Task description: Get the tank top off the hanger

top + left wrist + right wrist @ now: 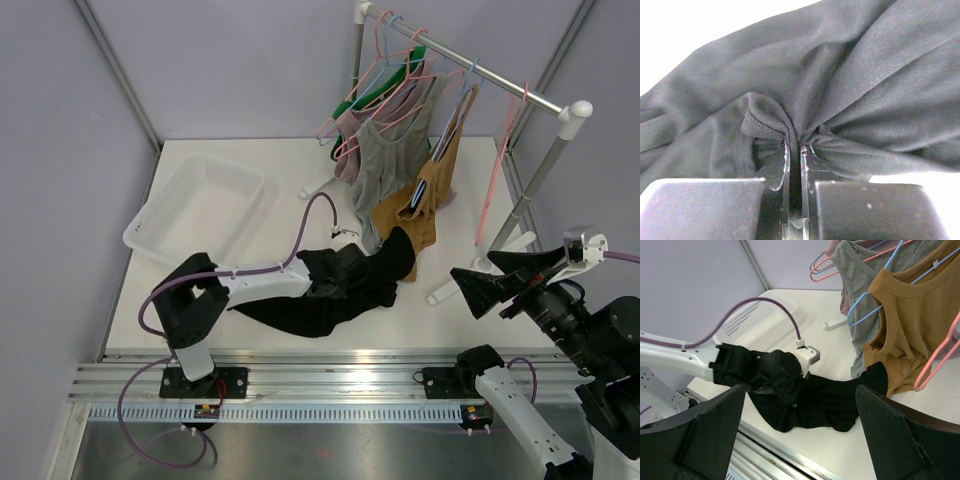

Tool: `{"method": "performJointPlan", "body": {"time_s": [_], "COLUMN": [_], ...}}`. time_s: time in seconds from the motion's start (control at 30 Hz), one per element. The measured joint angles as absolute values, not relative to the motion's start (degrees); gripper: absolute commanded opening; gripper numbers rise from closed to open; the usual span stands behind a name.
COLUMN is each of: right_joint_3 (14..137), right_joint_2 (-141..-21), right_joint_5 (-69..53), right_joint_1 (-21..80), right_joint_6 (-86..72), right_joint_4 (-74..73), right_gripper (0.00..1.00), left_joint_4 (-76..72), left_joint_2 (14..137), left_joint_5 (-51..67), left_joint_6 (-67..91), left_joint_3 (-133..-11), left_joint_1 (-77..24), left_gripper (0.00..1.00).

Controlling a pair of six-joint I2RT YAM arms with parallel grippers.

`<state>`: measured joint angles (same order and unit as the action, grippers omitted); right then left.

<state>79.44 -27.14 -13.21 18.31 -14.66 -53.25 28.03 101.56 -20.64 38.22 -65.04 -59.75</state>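
L claw point(795, 142): mine, pinched tight on a bunched fold of the black tank top point(840, 75); fabric puckers right at the tips.
Black top: crumpled flat on the table point(280, 160), near-centre, just in front of my L arm's wrist; its far-right end reaches up against the hem of the brown top point(425, 205).
R claw point(800, 390): jaws wide apart, nothing in them; held up off the table at the near right, well apart from the black top.
Rack point(470, 75): far right, w/ pink and blue hangers; grey top point(385, 155) and brown top hang on it.
Basket point(160, 225): white, far left, well apart from the black top.
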Motion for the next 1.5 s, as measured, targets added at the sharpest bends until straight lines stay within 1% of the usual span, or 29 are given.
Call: {"method": "performJointPlan", "body": {"time_s": [0.13, 0.23, 0.43, 0.57, 0.7, 0.8, 0.93, 1.0, 1.23, 1.33, 1.5], "right_joint_3": [79.1, 79.0, 79.0, 79.0, 79.1, 79.0, 79.0, 79.0, 79.0, 79.0, 79.0], "right_joint_2": [-27.0, -27.0, -27.0, -27.0, -27.0, -27.0, -27.0, -27.0, -27.0, -27.5, -29.0], "right_joint_5": [-13.2, -13.2, -13.2, -13.2, -13.2, -13.1, -13.1, -13.1, -13.0, -13.0, -13.0], "right_joint_1": [18.3, 18.3, 18.3, 18.3, 18.3, 18.3, 18.3, 18.3, 18.3, 18.3, 18.3], "right_joint_6": [-14.5, -14.3, -14.1, -14.1, -14.1, -14.2, -14.6, -14.7, -14.7, -14.7, -14.8], "right_joint_4": [-53.2, -53.2, -53.2, -53.2, -53.2, -53.2, -53.2, -53.2, -53.2, -53.2, -53.1], "right_gripper": [0.99, 1.0, 0.99, 1.0, 1.0, 1.0, 1.0, 1.0, 0.99, 1.0, 0.99], "left_joint_4": [33.1, 39.3, 49.7, 55.8, 59.4, 61.8, 64.3, 65.4, 69.8, 69.4, 65.8], "left_joint_2": [93.4, 86.9, 78.4, 75.8, 75.4, 76.1, 80.0, 82.4, 91.2, 91.2, 90.7], "left_joint_5": [-25.2, -29.6, -36.7, -38.6, -38.7, -36.9, -32.5, -30.4, -24.6, -24.7, -26.0], "left_joint_6": [38.2, 38.0, 36.1, 33.2, 29.3, 26.2, 22.6, 21.3, 18.4, 17.6, 15.2], "left_joint_3": [-65.7, -69.0, -82.1, -90.9, -97.8, -102.8, -110.7, -114.8, -133.2, -135.3, -135.2], "left_joint_1": [-59.8, -59.6, -56.2, -49.8, -41.5, -33.4, -22.6, -19.2, -11.6, -9.6, -8.4], "left_gripper": [0.0, 0.0, 0.0, 0.0, 0.0, 0.0, 0.0, 0.0, 0.0, 0.0, 0.0]}}
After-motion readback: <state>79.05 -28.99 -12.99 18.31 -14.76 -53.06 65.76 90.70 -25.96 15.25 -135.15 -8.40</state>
